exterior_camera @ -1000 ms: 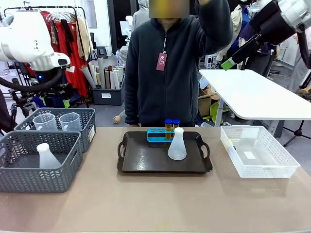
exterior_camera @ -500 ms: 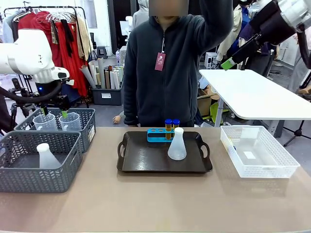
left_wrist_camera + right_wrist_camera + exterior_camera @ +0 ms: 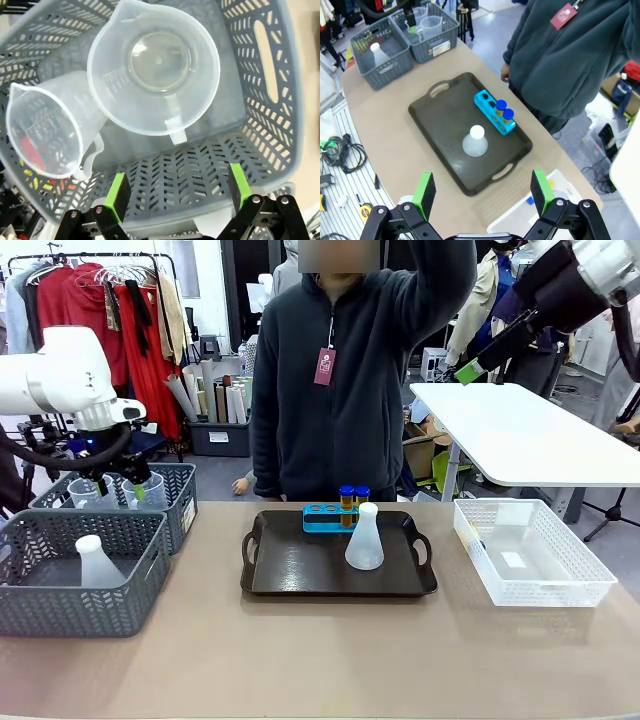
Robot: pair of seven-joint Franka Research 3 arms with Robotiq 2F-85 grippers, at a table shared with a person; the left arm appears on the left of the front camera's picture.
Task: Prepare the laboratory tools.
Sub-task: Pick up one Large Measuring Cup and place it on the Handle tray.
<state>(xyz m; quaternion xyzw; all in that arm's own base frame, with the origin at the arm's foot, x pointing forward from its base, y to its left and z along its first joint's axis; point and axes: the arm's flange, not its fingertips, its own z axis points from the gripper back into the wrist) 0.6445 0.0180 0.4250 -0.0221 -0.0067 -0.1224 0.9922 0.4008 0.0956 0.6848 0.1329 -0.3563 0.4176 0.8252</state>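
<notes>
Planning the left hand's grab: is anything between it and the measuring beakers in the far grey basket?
Nothing visible does. The open left hand hangs over the grey basket. One measuring beaker sits uncovered straight ahead of its fingers, with a second beaker close beside it.

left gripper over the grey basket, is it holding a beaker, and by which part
Nothing is held. The left gripper hangs open above the two clear measuring beakers in the grey mesh basket, touching neither.

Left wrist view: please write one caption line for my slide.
Open left gripper hovering above two clear measuring beakers in a grey mesh basket.
</notes>
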